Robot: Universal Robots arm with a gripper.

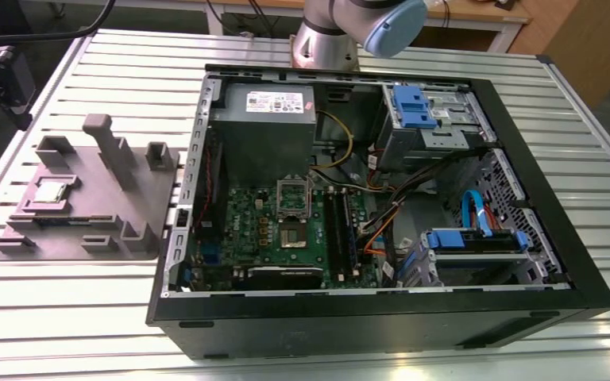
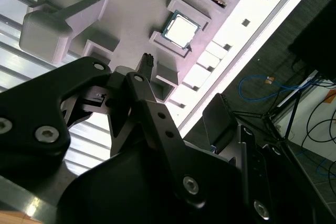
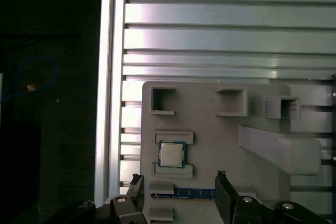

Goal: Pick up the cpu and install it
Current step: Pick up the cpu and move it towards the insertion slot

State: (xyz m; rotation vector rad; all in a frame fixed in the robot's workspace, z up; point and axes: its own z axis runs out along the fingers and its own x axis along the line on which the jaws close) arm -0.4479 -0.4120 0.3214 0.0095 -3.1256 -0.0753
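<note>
Fingers (image 3: 224, 192) of the gripper (image 3: 178, 177) stand spread with nothing between them, poised over the grey tray (image 3: 210, 129) and touching nothing.

Closest to the tips is a blue-edged stick (image 3: 189, 194) lying in its slot. A descent that drifts toward it could clip it or wedge a finger in that slot.

Just past it the cpu (image 3: 171, 155) lies flat in its pocket, apart from the fingers and framed by two raised lips (image 3: 176, 137) on opposite sides. I judge this the main hazard. The chip is thin and offers little edge, so a finger landing on a lip would stop short. A close that is off-centre could tip the chip, pop it out or let it slip on the lift. Its shiny top also looks easy to scratch.

Around the tray runs the slatted table (image 3: 220, 40); a dropped chip could slide into a groove.

Farthest off, in the exterior view, the open case (image 1: 390, 321) sits well apart from the cpu, on the exterior view's right. The board (image 1: 273, 238) lies deep inside among cables (image 1: 380, 226). A chip carried tilted or turned would likely seat badly there, and the case wall leaves little room.
</note>
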